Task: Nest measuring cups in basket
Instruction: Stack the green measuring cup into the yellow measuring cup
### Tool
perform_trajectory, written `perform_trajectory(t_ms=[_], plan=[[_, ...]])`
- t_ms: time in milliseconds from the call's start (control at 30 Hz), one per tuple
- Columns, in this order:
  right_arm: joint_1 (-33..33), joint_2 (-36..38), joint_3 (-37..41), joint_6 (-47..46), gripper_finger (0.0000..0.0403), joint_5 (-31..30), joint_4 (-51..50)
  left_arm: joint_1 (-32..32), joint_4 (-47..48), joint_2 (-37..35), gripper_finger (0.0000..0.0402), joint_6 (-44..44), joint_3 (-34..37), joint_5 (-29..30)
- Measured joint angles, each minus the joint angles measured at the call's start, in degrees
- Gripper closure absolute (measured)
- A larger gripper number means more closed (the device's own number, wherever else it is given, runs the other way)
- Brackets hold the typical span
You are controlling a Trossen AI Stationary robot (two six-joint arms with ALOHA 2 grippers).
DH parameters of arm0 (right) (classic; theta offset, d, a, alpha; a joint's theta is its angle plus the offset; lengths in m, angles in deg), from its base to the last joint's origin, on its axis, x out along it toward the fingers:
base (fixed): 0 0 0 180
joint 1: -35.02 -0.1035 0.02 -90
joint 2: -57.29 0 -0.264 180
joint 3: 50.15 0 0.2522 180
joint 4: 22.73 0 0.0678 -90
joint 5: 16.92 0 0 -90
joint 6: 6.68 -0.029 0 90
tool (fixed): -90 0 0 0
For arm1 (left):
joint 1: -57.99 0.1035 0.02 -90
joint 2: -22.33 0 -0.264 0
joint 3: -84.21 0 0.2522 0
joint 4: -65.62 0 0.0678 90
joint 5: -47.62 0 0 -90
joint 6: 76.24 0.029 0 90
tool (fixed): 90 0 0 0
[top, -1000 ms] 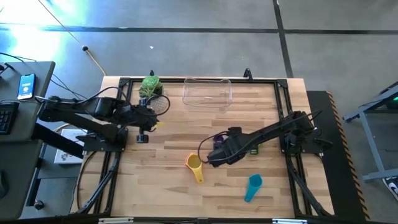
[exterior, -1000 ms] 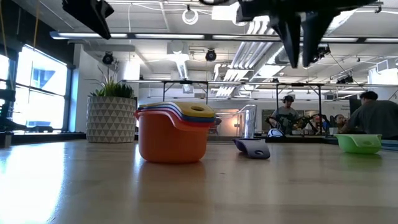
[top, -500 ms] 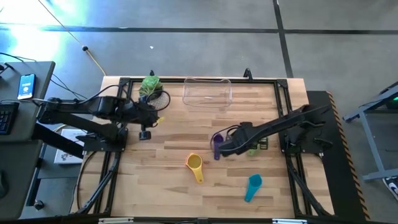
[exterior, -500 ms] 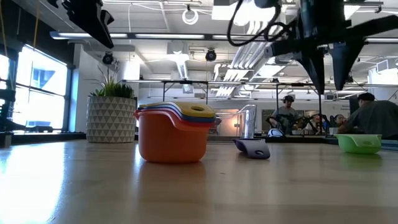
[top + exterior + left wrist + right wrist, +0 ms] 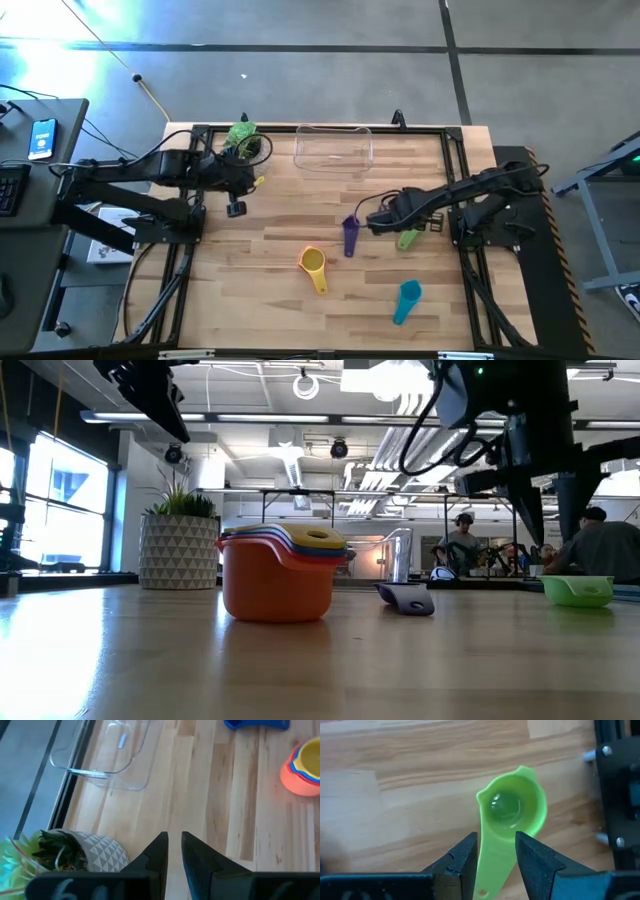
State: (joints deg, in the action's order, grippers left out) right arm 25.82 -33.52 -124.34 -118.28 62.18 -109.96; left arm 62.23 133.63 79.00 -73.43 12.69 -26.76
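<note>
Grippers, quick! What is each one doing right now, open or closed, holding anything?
Left gripper: fingers nearly together, holding nothing, near the potted plant.
Right gripper: open, fingers above the green measuring cup's handle.

The right gripper [image 5: 495, 852] hangs at about four o'clock from table centre, fingers parted and empty. The left gripper [image 5: 174, 851] waits near ten o'clock, fingers almost together.

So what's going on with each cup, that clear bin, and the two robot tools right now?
green cup: upright on the table, its handle below the right tool's fingers, not lifted.
purple cup: lying on the table, alone.
nested cup stack: upright on the table, outside the basket.
teal cup: on the table, alone.
basket: empty.
right tool: open, above the green handle.
left tool: holding nothing, near the plant.
</note>
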Motion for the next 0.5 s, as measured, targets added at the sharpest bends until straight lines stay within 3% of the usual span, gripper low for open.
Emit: perform_trajectory(t_ms=[500], plan=[[7.34,0.00,6.57,9.32,0.0279,1.97,9.08,5.21,-1.70,0.00,0.0357,0.87,-0.02,0.00]])
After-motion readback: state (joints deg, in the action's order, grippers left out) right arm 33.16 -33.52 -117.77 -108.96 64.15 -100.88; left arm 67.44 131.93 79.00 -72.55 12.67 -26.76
